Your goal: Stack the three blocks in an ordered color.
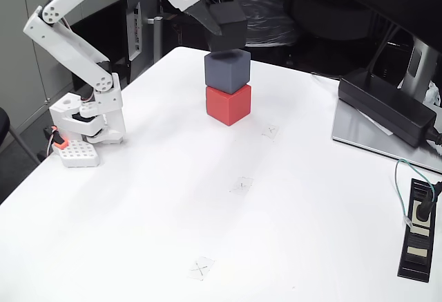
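Gripper [215, 24] pinching black cube [228, 25] above grey cube [226, 70] on red cube [228, 104]; far finger hidden.

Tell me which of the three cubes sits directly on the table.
The bright red matte cube. It rests on the white table, with the slate grey cube on it and the black cube held above.

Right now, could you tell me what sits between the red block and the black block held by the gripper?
In the fixed view, the grey block sits on the red block, just below the black block.
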Available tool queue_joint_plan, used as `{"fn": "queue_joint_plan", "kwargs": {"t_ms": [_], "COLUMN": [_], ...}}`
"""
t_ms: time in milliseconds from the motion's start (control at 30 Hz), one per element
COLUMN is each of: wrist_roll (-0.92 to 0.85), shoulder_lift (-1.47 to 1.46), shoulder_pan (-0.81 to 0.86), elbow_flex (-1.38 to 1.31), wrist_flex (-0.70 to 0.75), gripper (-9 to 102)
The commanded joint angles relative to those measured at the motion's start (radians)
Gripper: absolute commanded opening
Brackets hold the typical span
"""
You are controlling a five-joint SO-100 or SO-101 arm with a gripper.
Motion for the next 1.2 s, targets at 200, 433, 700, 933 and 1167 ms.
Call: {"fn": "queue_joint_plan", "kwargs": {"t_ms": [200, 433, 700, 933, 1167], "wrist_roll": [0.002, 0.002, 0.006, 0.012, 0.012], "shoulder_lift": [-0.021, -0.041, -0.041, -0.038, -0.037], "shoulder_pan": [-0.005, -0.005, -0.005, -0.005, -0.003], "elbow_flex": [-0.043, -0.043, -0.032, -0.031, -0.031], "wrist_flex": [0.002, 0.002, 0.002, 0.002, 0.002], "gripper": [1, 1, 2, 20, 30]}}
